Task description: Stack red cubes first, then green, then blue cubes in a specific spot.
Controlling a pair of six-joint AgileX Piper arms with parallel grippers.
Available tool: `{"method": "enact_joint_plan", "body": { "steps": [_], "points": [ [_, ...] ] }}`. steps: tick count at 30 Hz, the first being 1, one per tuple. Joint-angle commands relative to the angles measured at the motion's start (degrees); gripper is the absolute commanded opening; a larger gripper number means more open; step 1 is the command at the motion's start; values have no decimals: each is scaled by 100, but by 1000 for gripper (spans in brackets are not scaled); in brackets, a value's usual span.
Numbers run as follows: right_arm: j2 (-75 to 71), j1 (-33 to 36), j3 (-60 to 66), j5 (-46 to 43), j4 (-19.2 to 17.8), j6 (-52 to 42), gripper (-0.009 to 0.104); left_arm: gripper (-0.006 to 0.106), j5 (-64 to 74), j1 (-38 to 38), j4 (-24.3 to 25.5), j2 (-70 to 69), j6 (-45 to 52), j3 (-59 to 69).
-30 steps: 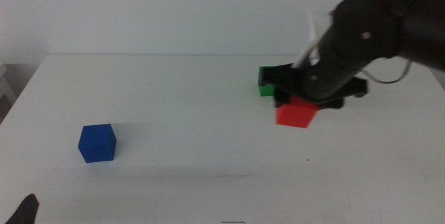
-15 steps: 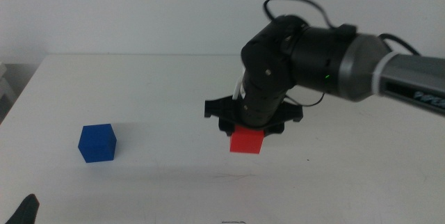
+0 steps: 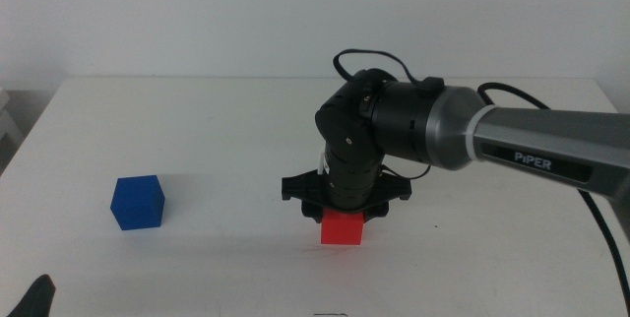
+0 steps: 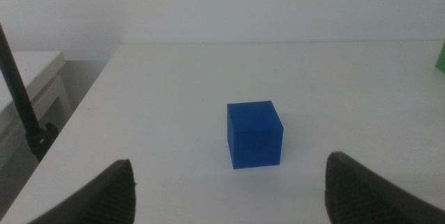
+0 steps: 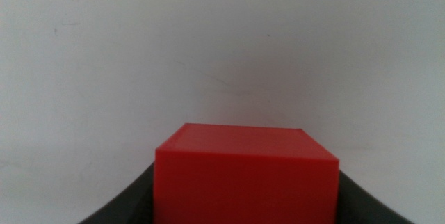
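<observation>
While it is pinched between the dark jaws of the right gripper [image 3: 343,221], the red cube [image 3: 343,227] is held low over the middle of the white table [image 3: 217,120], near its front edge; whether it touches the surface cannot be told. That arm is reached in from the right side. The blue cube [image 3: 137,202] is seen well apart, far to the left, resting alone on the table. The left gripper [image 4: 229,186] is parked at the front left corner, jaws spread wide, pointed at the blue cube. A green cube [image 4: 441,56] edge is just glimpsed in the left wrist view.
</observation>
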Motion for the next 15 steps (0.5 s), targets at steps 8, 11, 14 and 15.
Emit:
{"method": "enact_joint_plan", "body": {
  "steps": [8,11,14,15],
  "points": [
    [-83,11,-187,-446,-249,-18,-1,94,-453,-3,-56,-102,-74,-21],
    [-13,11,-187,-425,-305,-18,-1,94,-453,-3,-56,-102,-74,-21],
    [35,11,-187,-413,-350,-13,-1,94,-453,-3,-56,-102,-74,-21],
    [42,11,-187,-413,-350,-13,-1,94,-453,-3,-56,-102,-74,-21]
  ]
}}
